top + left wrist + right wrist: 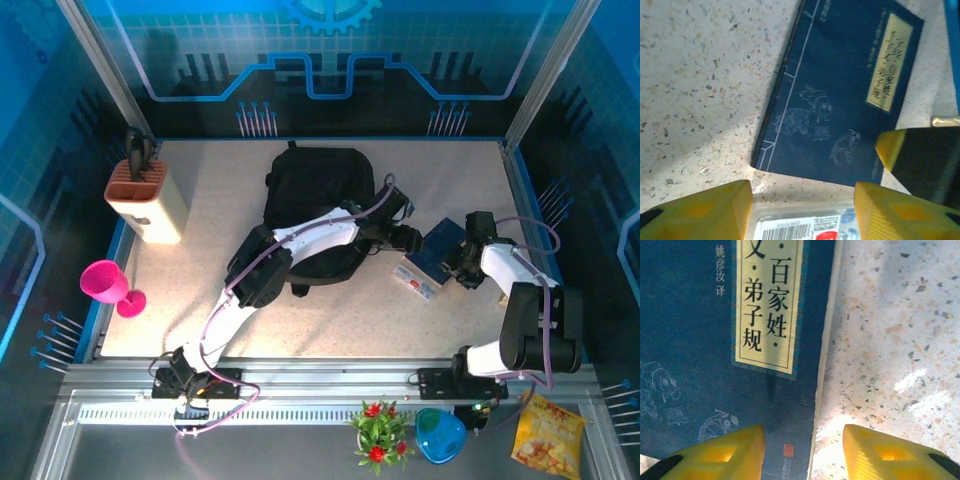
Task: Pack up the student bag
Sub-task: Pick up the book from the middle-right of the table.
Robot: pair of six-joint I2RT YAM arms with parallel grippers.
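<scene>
Speckled pale counter (210,290) inside a blue-walled enclosure. The student bag, a large black soft fabric backpack (318,190), is lying flat at centre rear. Whether its zip is standing open cannot be told. Just right of it, a dark blue softcover book with a cream title label (441,250) is lying face up, its long axis slanting from far right to near left. A white barcoded packet (420,282) is just off its near edge. The left arm is reaching over the bag, so it is the nearer to it. The left jaws (802,210) are standing part open with the packet (800,227) in their gap. Contact cannot be told. The right jaws (805,450) are standing part open, gripping nothing and straddling the book's (700,340) long edge. The bag is lying to their left, beyond the book.
</scene>
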